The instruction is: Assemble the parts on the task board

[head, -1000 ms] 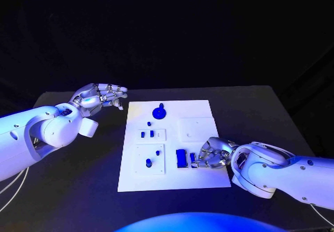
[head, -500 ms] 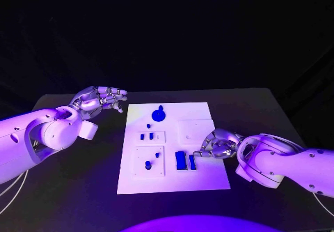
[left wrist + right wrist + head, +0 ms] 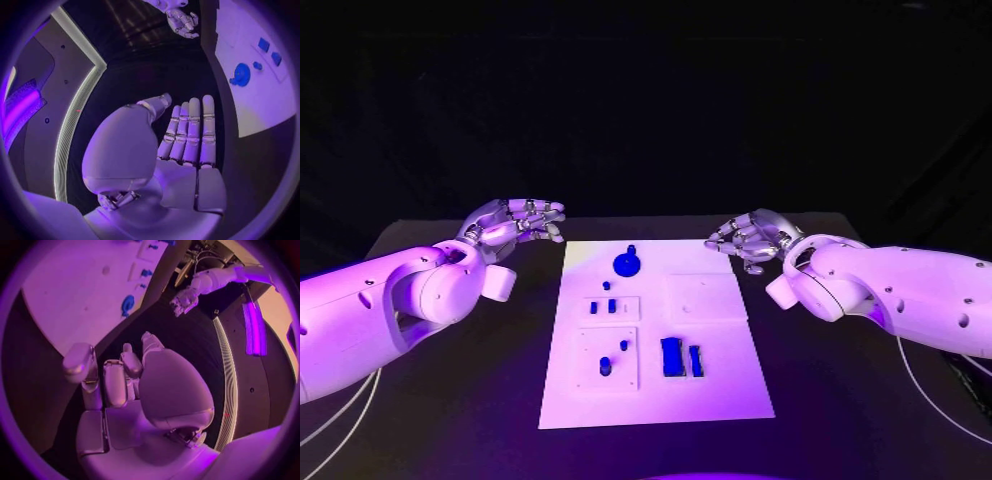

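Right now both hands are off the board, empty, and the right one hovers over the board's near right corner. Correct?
Not quite. In the head view the right hand hovers off the far right corner of the task board, not the near one. Both hands, left hand included, are empty.

Black table [image 3: 848,400], dark matte top, far edge visible against a dark background. The white task board [image 3: 655,330] lies flat on it, a long rectangle running from near the far edge toward the near edge, roughly midway between the table's two sides. Bare black surface shows on both sides of the task board and in a strip beyond its far end. In the left wrist view the task board [image 3: 250,95] lies flat on the same dark surface, one corner showing.
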